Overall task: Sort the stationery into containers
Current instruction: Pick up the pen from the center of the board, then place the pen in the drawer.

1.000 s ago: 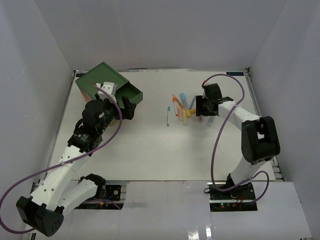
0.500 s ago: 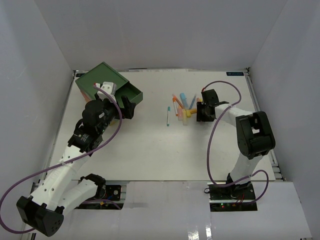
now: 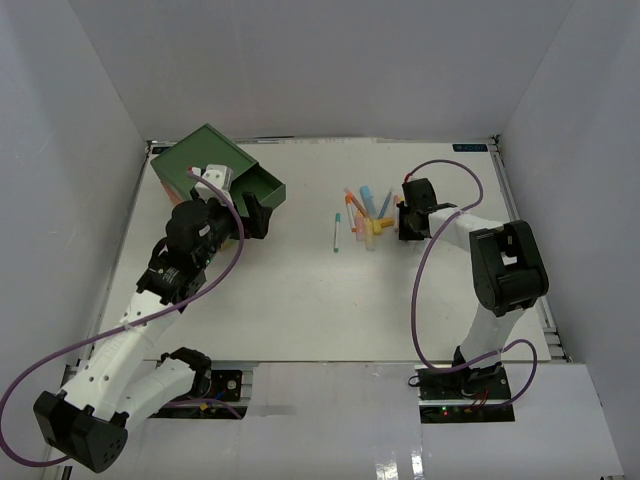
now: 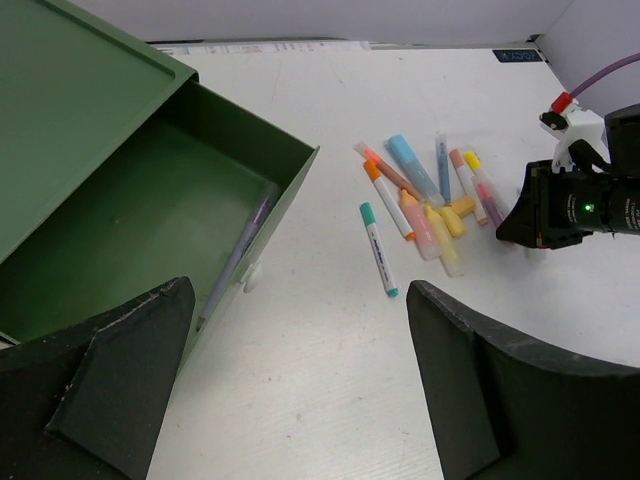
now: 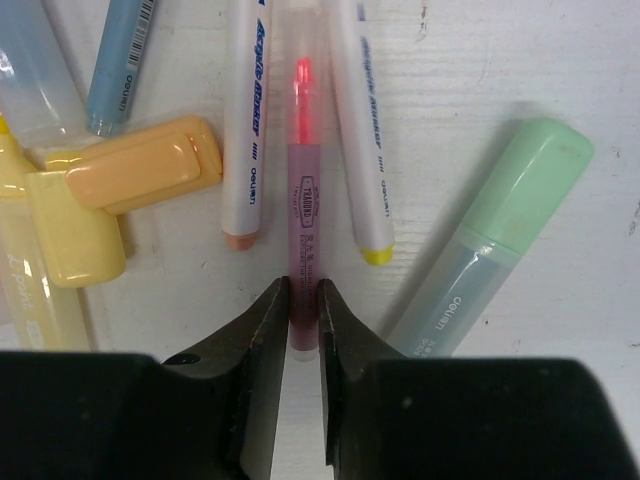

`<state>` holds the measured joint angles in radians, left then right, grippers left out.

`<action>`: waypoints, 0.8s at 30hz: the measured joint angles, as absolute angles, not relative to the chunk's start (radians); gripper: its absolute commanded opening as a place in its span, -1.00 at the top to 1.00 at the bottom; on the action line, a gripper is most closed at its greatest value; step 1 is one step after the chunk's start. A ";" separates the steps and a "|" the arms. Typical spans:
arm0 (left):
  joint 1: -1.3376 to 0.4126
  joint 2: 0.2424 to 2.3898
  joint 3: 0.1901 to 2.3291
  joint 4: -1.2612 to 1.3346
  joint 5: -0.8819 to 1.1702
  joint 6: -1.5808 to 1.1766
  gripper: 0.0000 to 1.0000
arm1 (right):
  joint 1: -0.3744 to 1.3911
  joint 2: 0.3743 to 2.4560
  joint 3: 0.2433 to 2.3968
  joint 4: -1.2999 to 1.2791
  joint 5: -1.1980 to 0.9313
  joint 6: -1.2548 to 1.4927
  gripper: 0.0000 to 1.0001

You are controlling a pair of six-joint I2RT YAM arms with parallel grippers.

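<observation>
Purple pen (image 4: 238, 258) in green drawer (image 4: 140, 220)

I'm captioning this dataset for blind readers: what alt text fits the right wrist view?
The right gripper pinches the end of a pink pen lying between two white markers. A mint marker lies tilted at right, an orange marker at left.

Surroundings only: white surface (image 3: 300, 300), enclosure walls (image 3: 320, 70), edge fittings.
Surface flat and matt, with a few small dark specks in the close right wrist view. Plain white walls upright along left, far and right sides. Small blue label (image 3: 468, 148) at far right corner of surface. Line of fine print (image 4: 260, 46) along far edge, too small to read. Metal rail (image 3: 330, 372) along near edge.
</observation>
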<state>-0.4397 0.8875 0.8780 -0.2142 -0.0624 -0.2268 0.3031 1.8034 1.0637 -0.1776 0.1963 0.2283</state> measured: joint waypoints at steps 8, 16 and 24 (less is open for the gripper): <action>-0.439 0.915 0.945 -0.274 -0.005 -0.306 -0.96 | 0.304 1.737 1.006 -0.180 0.202 0.229 0.66; -0.447 1.061 1.054 -0.279 0.182 -0.479 -0.96 | 0.344 1.449 0.938 -0.202 0.150 0.236 0.67; -0.649 1.290 1.202 -0.250 0.133 -0.564 -0.96 | 0.473 1.125 0.791 -0.060 -0.012 0.299 0.60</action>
<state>-0.6495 1.2900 1.2018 -0.2504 0.1329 -0.5644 0.4732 1.1252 0.7906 -0.0605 -0.0124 0.2993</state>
